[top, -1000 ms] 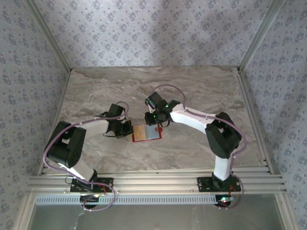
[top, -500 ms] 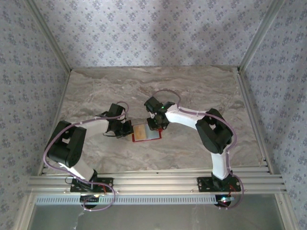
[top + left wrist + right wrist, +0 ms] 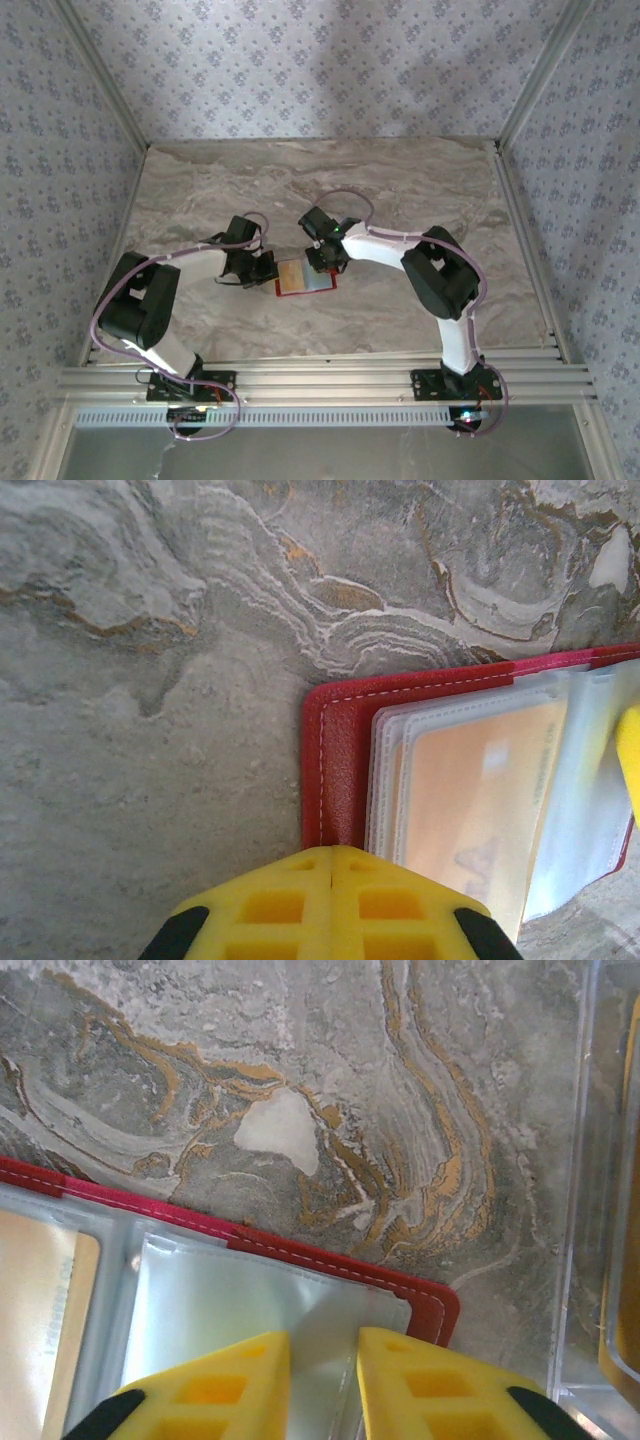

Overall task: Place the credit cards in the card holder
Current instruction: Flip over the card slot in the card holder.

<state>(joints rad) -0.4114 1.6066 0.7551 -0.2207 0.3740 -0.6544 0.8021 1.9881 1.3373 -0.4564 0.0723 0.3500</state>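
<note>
1. On the marble desk (image 3: 420,190), seen from above, the left arm (image 3: 140,300) rises from its base at the near edge, folds at a raised elbow and sends its forearm low and rightward to the left side of the card holder (image 3: 303,278).
2. The right arm (image 3: 440,280) mirrors it: it stands up from its base and bends sharply at the elbow. Its forearm stretches leftward, and the wrist is tipped down over the holder's far right part.
3. The card holder lies open and flat about mid-desk between the two wrists, with its red border outermost and clear sleeves inside.
4. The left jaws are fully closed. In the left wrist view their yellow fingers (image 3: 270,900) meet along one seam, with the tips at the holder's red edge. Whether they press on it cannot be told.
5. The right jaws stand narrowly apart. In the right wrist view the two yellow fingers (image 3: 210,1385) leave a slim gap, and a flat, empty clear sleeve (image 3: 250,1300) shows through it near the holder's rounded red corner.
6. One credit card (image 3: 480,780), pale tan, sits inside a sleeve of the holder. The right wrist view catches it at the left margin (image 3: 35,1300).
7. A faint line of print runs along one edge of the card, and a larger mark sits near its end. Both are blurred through the plastic and cannot be read.
8. A clear plastic container (image 3: 575,1210) stands just beside the holder's corner.
</note>
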